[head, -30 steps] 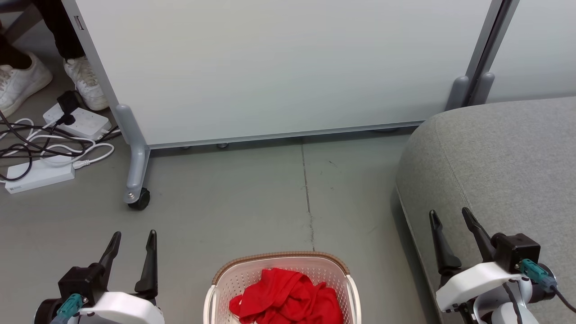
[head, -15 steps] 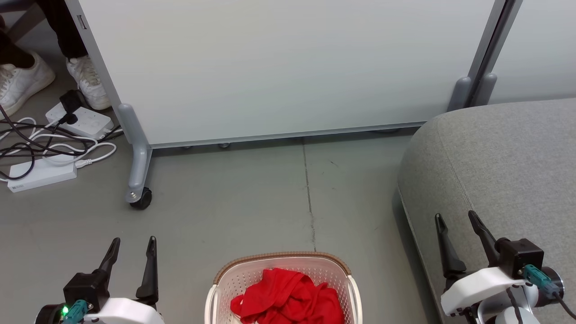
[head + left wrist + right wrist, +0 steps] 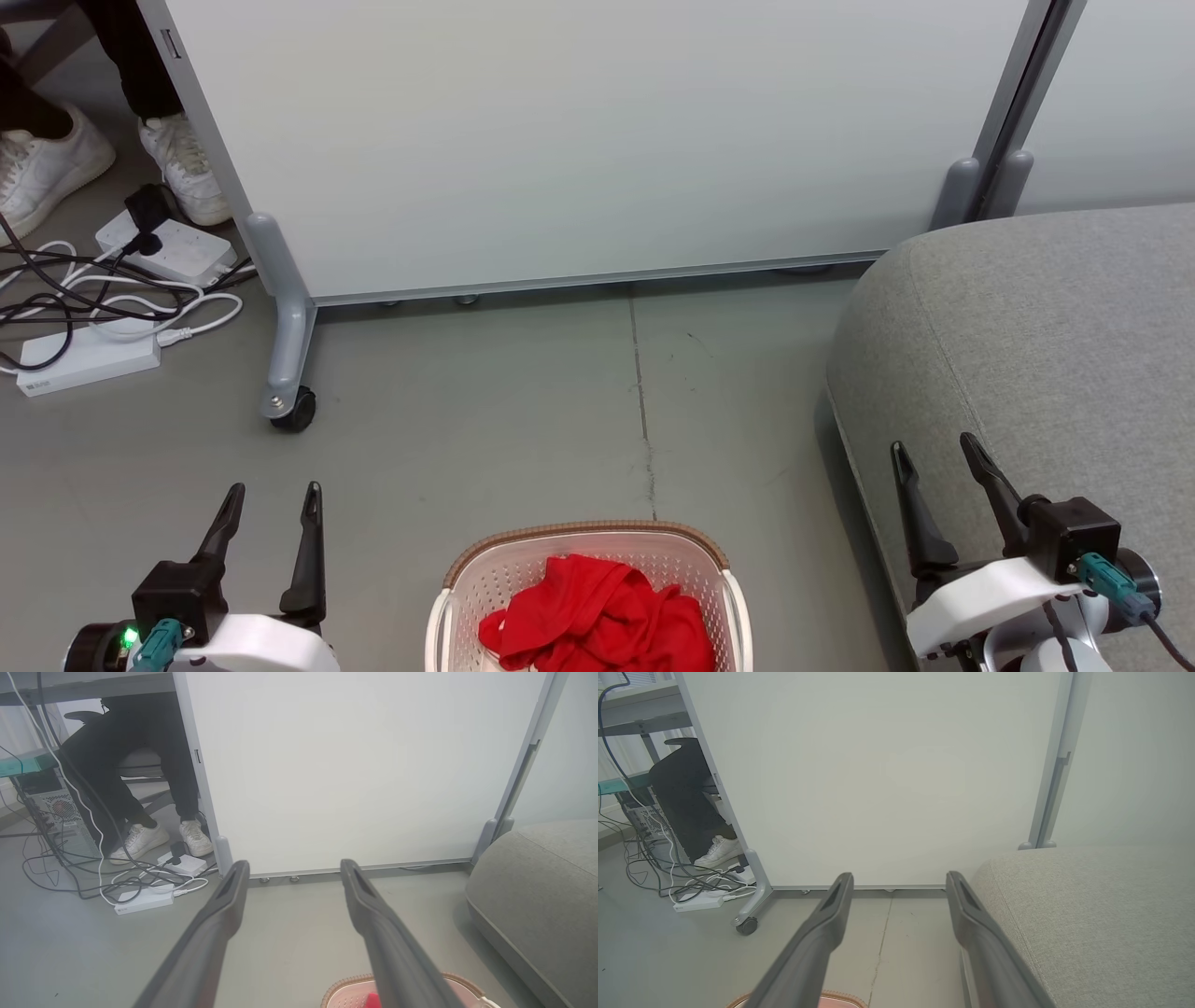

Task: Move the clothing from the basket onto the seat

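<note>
Lying in a crumpled heap, the red clothing point(image 3: 597, 611) sits inside the cream perforated laundry basket point(image 3: 583, 534). The basket stands on the grey floor point(image 3: 485, 420) at the bottom centre of the head view. Its brown woven-look rim curves round the far side, and its near part is cut off by the frame edge.

The grey upholstered seat point(image 3: 1046, 327) rises on the robot's right. It is near the basket but apart from it, with a strip of floor between them.

The left gripper point(image 3: 274, 487) hovers at the lower left, beside the basket and over the floor. Its two dark fingers point forward and are spread wide, with only air between them. The left wrist view looks between those fingers, and the basket's rim and a scrap of red show at its bottom edge.

The right gripper point(image 3: 933, 441) hangs at the lower right in front of the seat's rounded edge, its fingers likewise wide apart and empty. Whether it touches the upholstery cannot be told.

Behind everything stands a pale grey partition panel point(image 3: 579, 140) on a leg with a black castor point(image 3: 294, 411). To its left lie two white power strips point(image 3: 89, 359) among tangled cables point(image 3: 56, 299). A seated person's white trainers point(image 3: 182, 168) rest just beyond them. A computer tower point(image 3: 58, 812) stands further left in the left wrist view.
</note>
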You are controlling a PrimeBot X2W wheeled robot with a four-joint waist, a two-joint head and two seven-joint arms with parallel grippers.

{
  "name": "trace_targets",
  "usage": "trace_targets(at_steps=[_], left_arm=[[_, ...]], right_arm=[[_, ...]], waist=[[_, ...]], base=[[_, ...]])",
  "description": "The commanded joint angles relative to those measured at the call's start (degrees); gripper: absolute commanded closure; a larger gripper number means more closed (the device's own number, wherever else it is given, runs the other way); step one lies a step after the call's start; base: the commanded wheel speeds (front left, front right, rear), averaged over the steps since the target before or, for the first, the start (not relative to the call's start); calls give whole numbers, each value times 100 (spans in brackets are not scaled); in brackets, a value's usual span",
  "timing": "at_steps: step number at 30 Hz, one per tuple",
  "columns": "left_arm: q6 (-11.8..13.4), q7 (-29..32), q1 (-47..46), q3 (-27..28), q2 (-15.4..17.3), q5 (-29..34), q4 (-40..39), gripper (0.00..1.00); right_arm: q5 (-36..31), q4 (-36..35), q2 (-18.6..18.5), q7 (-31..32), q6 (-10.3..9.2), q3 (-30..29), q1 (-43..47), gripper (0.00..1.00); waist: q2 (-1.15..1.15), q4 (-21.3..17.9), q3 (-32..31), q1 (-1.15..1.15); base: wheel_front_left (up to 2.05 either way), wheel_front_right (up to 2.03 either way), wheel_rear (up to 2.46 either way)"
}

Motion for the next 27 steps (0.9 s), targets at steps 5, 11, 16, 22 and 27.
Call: trace_targets(at_steps=[5, 11, 16, 22, 27], left_arm=[[40, 21, 56, 3, 73, -27, -39, 0], [66, 31, 65, -13, 106, -39, -51, 0], [64, 44, 43, -38, 121, -63, -50, 0], [-88, 157, -375, -209, 78, -60, -125, 0], [-325, 408, -971, -524, -26, -25, 103, 0]], right_arm=[[51, 19, -44, -39, 13, -11, 27, 0], [82, 25, -44, -39, 13, -14, 10, 0], [93, 14, -44, -39, 13, -14, 14, 0], [53, -137, -45, -15, 13, -61, -134, 0], [49, -421, -44, 43, 13, -67, -413, 0]], waist=[[0, 9, 8, 0], [0, 17, 20, 0], [0, 21, 47, 0], [0, -11, 346, 0], [0, -167, 952, 0]], base=[[0, 0, 0], [0, 0, 0], [0, 0, 0], [0, 0, 0], [0, 0, 0]])
